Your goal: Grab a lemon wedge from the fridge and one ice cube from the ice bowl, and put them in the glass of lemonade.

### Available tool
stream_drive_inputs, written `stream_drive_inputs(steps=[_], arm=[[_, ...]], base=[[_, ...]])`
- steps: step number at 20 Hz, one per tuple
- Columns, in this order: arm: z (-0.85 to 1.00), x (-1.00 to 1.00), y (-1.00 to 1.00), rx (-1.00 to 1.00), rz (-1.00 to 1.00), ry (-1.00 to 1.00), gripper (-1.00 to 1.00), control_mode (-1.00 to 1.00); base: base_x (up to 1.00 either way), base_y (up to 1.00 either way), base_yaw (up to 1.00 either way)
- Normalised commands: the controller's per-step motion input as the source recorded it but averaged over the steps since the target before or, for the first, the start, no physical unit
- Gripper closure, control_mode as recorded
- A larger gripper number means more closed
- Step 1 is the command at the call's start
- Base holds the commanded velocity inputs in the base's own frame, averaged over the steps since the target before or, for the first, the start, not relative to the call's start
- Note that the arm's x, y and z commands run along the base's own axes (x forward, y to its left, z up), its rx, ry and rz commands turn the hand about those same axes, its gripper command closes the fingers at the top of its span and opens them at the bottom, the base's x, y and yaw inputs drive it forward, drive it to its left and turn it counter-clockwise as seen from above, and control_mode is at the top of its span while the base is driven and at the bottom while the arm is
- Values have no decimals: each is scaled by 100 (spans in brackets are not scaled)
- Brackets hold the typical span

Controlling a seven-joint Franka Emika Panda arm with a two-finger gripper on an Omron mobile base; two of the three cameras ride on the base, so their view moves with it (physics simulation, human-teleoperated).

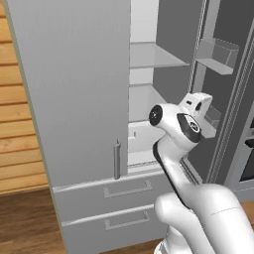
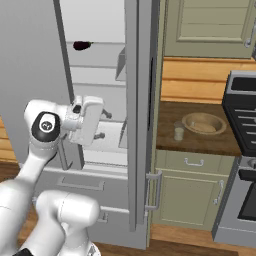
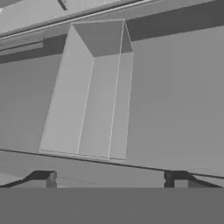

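The tall grey fridge (image 1: 74, 89) stands with its right door swung open and white shelves showing inside. My gripper (image 2: 103, 125) is open inside the lower fridge compartment, with nothing between its fingertips (image 3: 43, 178). In the hand view it faces a grey door bin (image 3: 94, 100). The lemon wedge is out of view. On the brown counter to the right, the small glass of lemonade (image 2: 179, 131) stands just left of the tan ice bowl (image 2: 203, 123).
A small dark maroon item (image 2: 81, 45) lies on an upper fridge shelf. The edge of the open fridge door (image 2: 142, 125) stands between the arm and the counter. A dark stove (image 2: 242, 115) is at the far right. Two drawers (image 1: 126, 191) close off the fridge's bottom.
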Motion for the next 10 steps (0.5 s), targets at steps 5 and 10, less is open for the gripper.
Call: stream_drive_inputs(steps=[5, 10], arm=[[-11, 0, 88, 36, 19, -15, -100, -100], [-52, 10, 45, 84, 29, -7, -100, -100]], base=[[0, 0, 0], [0, 0, 0]])
